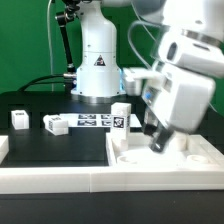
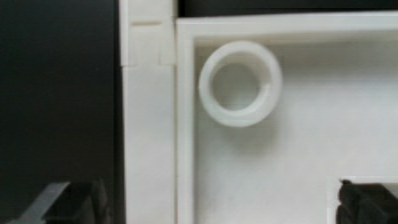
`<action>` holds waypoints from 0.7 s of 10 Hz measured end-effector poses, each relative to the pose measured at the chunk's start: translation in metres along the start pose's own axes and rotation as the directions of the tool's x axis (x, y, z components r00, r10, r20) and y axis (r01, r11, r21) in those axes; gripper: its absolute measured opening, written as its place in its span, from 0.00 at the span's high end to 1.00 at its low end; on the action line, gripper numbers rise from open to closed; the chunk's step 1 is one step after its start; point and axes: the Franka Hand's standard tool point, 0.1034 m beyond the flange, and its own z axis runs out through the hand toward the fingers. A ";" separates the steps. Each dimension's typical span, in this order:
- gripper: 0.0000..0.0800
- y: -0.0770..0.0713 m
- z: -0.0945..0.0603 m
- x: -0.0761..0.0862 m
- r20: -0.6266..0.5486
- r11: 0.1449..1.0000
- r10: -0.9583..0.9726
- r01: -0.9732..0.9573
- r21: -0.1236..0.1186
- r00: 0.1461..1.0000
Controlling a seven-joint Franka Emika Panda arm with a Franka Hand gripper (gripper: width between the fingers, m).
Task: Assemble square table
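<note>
The slab (image 1: 185, 157) lies flat in the tabletop's (image 1: 45, 102) front corner on the exterior view's right. Its raised rim (image 2: 151, 130) makes a shallow tray of it. Inside the tray, close to one rim corner, the wrist view shows a round white ring socket (image 2: 240, 83) moulded into the floor. It is empty, and no leg stands in it. In the exterior view low white bumps rise from the slab floor on either side of the gripper, too blurred to make out.

The tabletop is black. A low white wall (image 1: 60, 178) runs along its front edge, and the slab sits just behind it. Two legs lie loose on the black surface, well apart from the slab. The first leg (image 1: 20, 120) is near the edge on the exterior view's left, with the second leg (image 1: 55, 124) just beside it. The third leg (image 1: 121, 115) stands upright in the slab's back left corner, near the marker board (image 1: 93, 121), which lies flat near the middle. The arm's white base (image 1: 98, 60) rises at the back edge, with cables beside it and a green backdrop behind.

The gripper (image 1: 155, 138) hangs low over the slab near its corner. Its dark fingers (image 2: 54, 203) stand wide apart at opposite sides of the wrist view. Nothing is between them, so the gripper holds nothing. Whether the tips touch the slab floor I cannot tell.
</note>
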 end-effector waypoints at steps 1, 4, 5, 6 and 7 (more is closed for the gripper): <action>0.19 -0.009 -0.007 -0.015 -0.005 1.000 0.023 -0.023 0.001 1.000; 0.19 -0.051 -0.014 -0.051 -0.014 0.994 0.105 -0.104 0.039 0.994; 0.19 -0.060 -0.013 -0.062 -0.016 0.992 0.119 -0.118 0.051 0.993; 0.19 -0.060 -0.016 -0.068 -0.018 0.990 0.135 -0.134 0.047 0.991; 0.19 -0.061 -0.014 -0.066 -0.017 0.990 0.131 -0.130 0.051 0.991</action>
